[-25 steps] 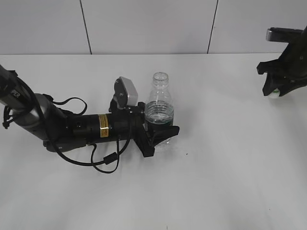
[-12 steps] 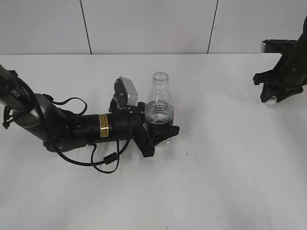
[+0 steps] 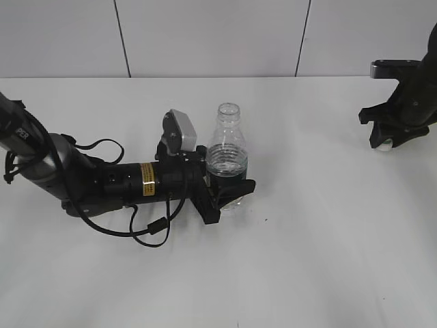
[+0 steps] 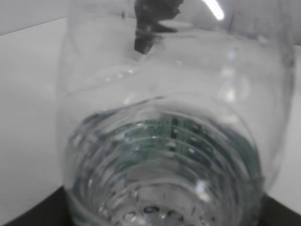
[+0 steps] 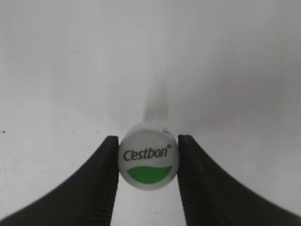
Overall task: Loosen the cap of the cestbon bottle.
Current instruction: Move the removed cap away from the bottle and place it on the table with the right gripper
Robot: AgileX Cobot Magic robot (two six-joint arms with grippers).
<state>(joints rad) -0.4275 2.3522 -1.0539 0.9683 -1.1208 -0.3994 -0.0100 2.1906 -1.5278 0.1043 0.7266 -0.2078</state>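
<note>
The cestbon bottle [image 3: 228, 147] stands upright mid-table, clear, with its neck open and no cap on it. My left gripper [image 3: 229, 188] lies low on the table and is shut around the bottle's lower body. The left wrist view is filled by the bottle [image 4: 164, 141] with its green label showing through. The white cap [image 5: 149, 161] with green mark and "Cestbon" print sits between the fingers of my right gripper [image 5: 148, 165], which is shut on it. In the exterior view my right gripper [image 3: 387, 142] hangs at the far right, the cap [image 3: 388, 144] a small pale spot at its tip.
The white table [image 3: 307, 246] spreads around the bottle. My left arm [image 3: 102, 181] and its looped cable [image 3: 153, 229] lie across the table's left half. A grey tiled wall [image 3: 205, 34] stands behind.
My right gripper with the cap has shifted slightly left and down at the far right. The left arm and bottle have not moved.
</note>
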